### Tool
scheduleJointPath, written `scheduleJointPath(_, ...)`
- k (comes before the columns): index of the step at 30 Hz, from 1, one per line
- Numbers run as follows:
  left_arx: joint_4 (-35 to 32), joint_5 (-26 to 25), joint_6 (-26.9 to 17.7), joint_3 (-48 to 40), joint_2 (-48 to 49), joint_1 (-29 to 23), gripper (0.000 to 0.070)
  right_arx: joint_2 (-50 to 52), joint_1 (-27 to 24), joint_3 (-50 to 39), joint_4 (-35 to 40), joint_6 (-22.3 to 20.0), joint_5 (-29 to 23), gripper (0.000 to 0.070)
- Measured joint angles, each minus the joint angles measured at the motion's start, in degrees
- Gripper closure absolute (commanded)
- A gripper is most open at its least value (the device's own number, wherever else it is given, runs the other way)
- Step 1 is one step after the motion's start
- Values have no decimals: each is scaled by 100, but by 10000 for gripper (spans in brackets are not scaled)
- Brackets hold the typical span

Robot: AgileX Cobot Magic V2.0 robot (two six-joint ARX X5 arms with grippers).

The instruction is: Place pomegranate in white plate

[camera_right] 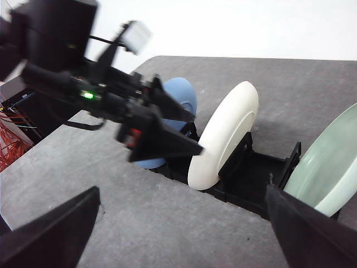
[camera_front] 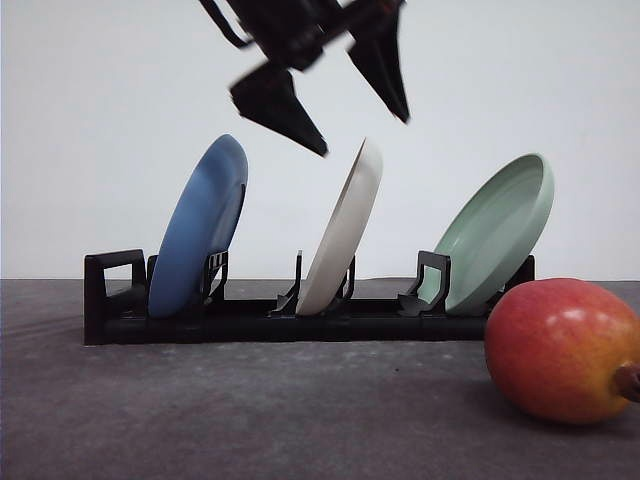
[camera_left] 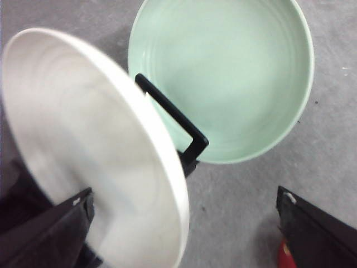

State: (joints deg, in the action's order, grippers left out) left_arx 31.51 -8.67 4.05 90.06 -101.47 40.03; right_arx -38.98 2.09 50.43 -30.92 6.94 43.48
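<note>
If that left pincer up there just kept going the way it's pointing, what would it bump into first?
Most likely the white plate. The open left pincer hangs above the rack, fingers aimed down, still short of the plate. Depth is hard to judge, so that is a guess.

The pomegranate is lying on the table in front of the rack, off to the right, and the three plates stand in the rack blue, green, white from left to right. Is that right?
Not quite: the front view shows the rack holding the blue plate, the white plate, then the green plate. White stands in the middle. The pomegranate does lie on the table at the right.
</note>
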Motion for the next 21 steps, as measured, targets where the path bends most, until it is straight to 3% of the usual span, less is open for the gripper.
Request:
scheduleJointPath(10,-481,136,0,0,-438,31,100,0,0,0,0,2,0,94)
scheduleJointPath(11,-481,136,-2,0,-456,33,159,-2,0,0,0,2,0,94)
scheduleJointPath(16,-483,140,0,0,-498,53,612,-2,0,0,0,4,0,94)
scheduleJointPath(18,-492,138,2,0,-498,71,695,-2,0,0,0,4,0,94)
scheduleJointPath(21,-494,141,13,1,-498,76,700,-2,0,0,0,12,0,94)
